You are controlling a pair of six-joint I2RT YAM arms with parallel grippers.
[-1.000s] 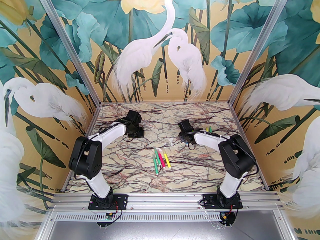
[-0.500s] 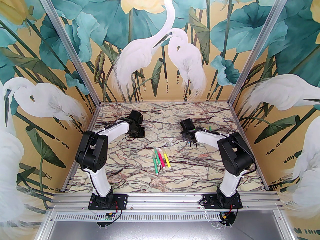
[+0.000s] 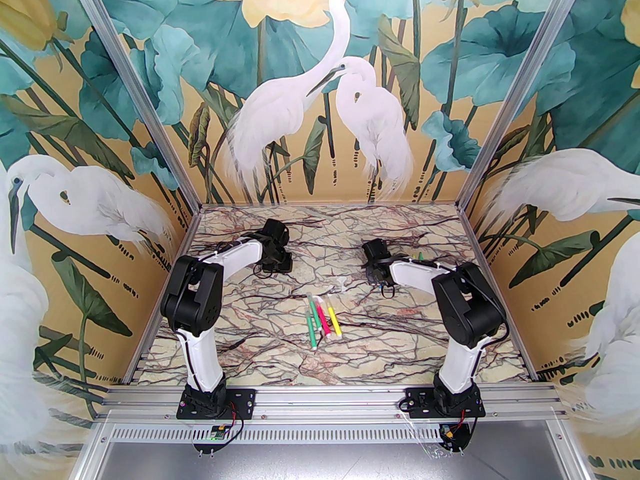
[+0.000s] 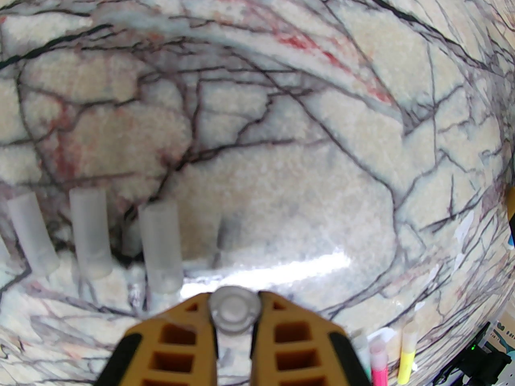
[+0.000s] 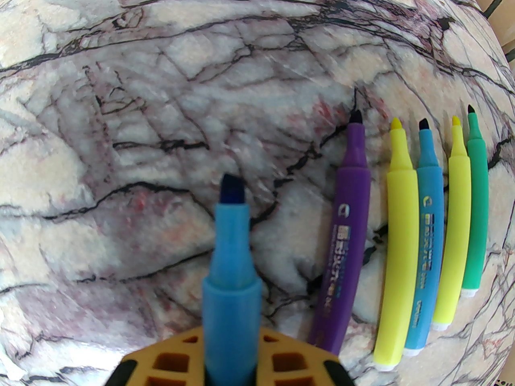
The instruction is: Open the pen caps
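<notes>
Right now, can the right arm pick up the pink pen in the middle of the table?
Probably not yet: the right gripper is shut on an uncapped blue pen. The table between it and the pink pen looks free.

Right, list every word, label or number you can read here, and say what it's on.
On the purple marker: a logo and a line of print along the barrel, too blurred to read.
On the blue marker lying in the row: the same kind of print, too small to read.
No other lettering can be made out.
</notes>
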